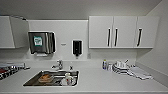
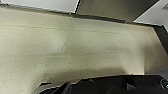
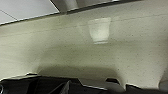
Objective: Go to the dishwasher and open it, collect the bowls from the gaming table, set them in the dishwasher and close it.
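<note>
Both claws hang over speckled floor, finger state can't be told; kitchenette counter ahead.
Left wrist view: pale speckled floor under the claw, dark baseboard strip past it. Right wrist view: same floor, a light patch on it. Head view: white counter, steel sink with dishes, tap, wall cabinets, paper towel dispenser. Bowls, gaming table: cannot tell where.

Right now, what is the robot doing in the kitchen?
It is facing a white kitchen counter with a metal sink that has dishes in it, below white wall cabinets. It is not handling anything. Both wrist cameras look down at a pale speckled floor. Part of what looks like the dishwasher can be seen here.
</note>
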Motion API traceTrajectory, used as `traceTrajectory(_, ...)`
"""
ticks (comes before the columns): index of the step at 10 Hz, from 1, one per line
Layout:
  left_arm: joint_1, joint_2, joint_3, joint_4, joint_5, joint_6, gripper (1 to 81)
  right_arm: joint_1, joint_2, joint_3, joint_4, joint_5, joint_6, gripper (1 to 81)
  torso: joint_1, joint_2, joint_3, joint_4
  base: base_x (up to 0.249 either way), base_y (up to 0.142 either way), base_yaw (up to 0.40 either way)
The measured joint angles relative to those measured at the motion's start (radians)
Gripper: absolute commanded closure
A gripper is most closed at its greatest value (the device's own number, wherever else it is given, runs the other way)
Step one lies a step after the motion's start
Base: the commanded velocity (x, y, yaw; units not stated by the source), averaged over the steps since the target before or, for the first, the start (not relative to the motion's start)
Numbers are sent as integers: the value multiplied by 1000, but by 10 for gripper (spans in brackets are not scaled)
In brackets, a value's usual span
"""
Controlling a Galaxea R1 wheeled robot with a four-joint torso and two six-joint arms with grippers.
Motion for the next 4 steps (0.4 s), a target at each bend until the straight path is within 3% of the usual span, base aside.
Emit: traceTrajectory(4, -3, 16, -1, 0, 0, 0, 10, -27, 126, -183, -66, 48, 0, 10, 0, 0, 0, 0, 0, 0, 0)
